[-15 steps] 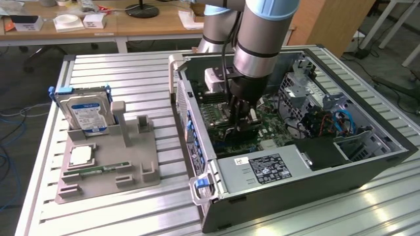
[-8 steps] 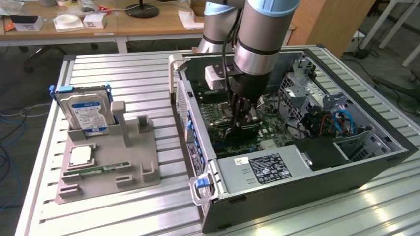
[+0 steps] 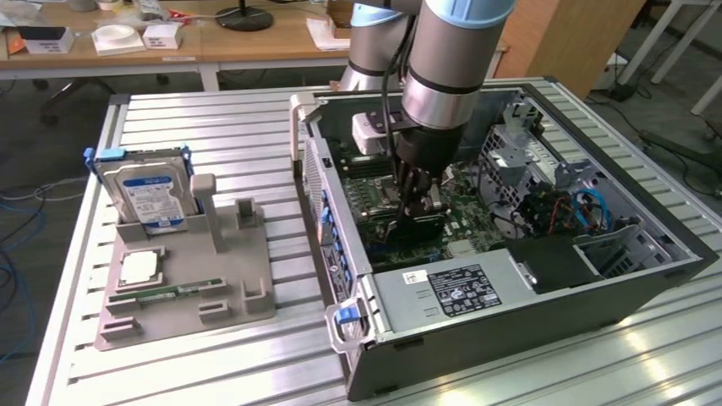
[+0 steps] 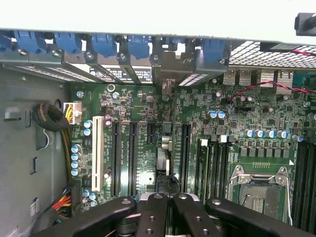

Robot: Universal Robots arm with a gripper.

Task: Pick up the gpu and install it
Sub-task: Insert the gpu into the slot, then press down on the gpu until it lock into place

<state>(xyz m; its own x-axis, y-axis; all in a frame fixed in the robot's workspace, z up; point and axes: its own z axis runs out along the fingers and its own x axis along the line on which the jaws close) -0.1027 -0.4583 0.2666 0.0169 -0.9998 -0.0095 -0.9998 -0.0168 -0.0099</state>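
- Gripper (image 3: 415,211), inside the open computer case (image 3: 631,279), is clamped on the gpu (image 3: 413,222), held edge-down over the motherboard (image 3: 468,222).
- Hard drive (image 3: 144,193) stands on the grey holder (image 3: 186,296), exterior view's left.

the open computer case (image 3: 631,279) lies on the table (image 3: 226,127) at the exterior view's right; the holder stand (image 3: 186,296) with the hard drive (image 3: 147,194) stands left of it.
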